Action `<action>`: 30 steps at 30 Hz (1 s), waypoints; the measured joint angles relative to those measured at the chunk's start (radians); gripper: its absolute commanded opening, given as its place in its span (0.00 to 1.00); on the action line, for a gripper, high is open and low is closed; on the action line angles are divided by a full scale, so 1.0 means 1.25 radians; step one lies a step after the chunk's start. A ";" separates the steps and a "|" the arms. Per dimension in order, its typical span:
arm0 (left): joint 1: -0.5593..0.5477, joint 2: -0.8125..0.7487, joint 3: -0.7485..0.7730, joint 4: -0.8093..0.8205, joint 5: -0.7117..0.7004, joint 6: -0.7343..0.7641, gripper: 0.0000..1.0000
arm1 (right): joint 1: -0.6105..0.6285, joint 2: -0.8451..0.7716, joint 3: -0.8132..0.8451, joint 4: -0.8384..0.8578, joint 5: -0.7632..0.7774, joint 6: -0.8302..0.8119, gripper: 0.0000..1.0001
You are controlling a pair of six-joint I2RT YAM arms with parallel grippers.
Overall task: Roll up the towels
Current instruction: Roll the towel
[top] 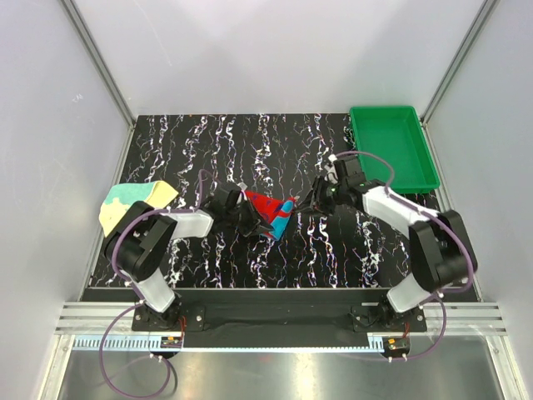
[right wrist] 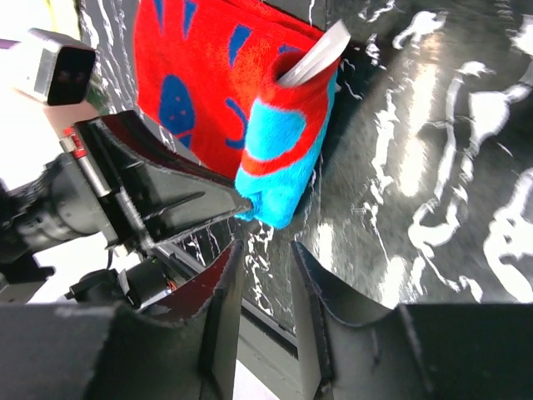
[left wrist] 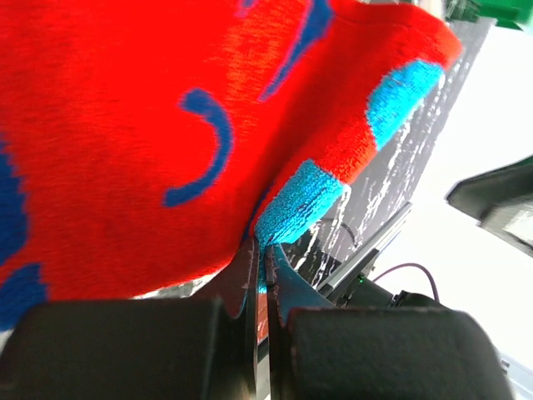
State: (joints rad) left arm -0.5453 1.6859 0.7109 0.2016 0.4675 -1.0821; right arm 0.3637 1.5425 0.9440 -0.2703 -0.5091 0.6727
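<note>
We find the red towel point(top: 268, 210) near the middle of the black marbled table point(top: 208, 150), bunched into a wedge and not lying flat, with its blue-patched end towards the right arm. The left gripper point(left wrist: 265, 258) is pinched together on an edge of this towel at a blue patch, as the left wrist view shows. The right gripper point(right wrist: 265, 250) stands just short of the towel's blue end. Its fingers are apart with nothing between them, and the cloth lies beyond their tips. The left arm's wrist crowds the towel's left side, so the cloth sits hemmed between the two grippers.

The yellow towel point(top: 133, 200) lies flat at the table's left edge, well apart from the red one and partly covered by the left arm. The green tray point(top: 391, 110) sits at the far right corner, behind the right arm and clear of both cloths.
</note>
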 measured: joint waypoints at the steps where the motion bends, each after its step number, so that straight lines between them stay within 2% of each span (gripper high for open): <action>1: 0.004 0.000 0.000 -0.009 0.000 0.000 0.00 | 0.008 0.029 0.007 0.012 -0.007 0.004 0.34; 9: 0.023 0.005 0.000 -0.042 0.001 0.000 0.00 | 0.057 0.191 0.084 0.100 -0.046 0.032 0.33; 21: 0.038 0.030 0.001 -0.040 0.021 0.002 0.00 | 0.065 0.350 0.161 0.182 -0.077 0.060 0.29; 24: 0.045 0.030 0.001 -0.047 0.026 0.014 0.09 | 0.065 0.380 0.161 0.193 -0.085 0.066 0.29; 25: 0.047 0.030 0.003 -0.053 0.027 0.019 0.15 | 0.065 0.386 0.162 0.201 -0.091 0.068 0.29; 26: 0.049 0.030 0.006 -0.062 0.027 0.027 0.27 | 0.065 0.388 0.162 0.208 -0.096 0.068 0.29; 29: 0.053 0.023 0.023 -0.104 0.020 0.056 0.50 | 0.065 0.392 0.163 0.218 -0.100 0.068 0.29; 30: 0.052 0.013 0.036 -0.128 0.009 0.072 0.53 | 0.065 0.393 0.163 0.221 -0.101 0.068 0.29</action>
State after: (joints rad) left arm -0.4805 1.7027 0.7555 0.0414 0.4793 -0.9916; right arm 0.4454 2.0338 1.1481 0.0059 -0.6357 0.7578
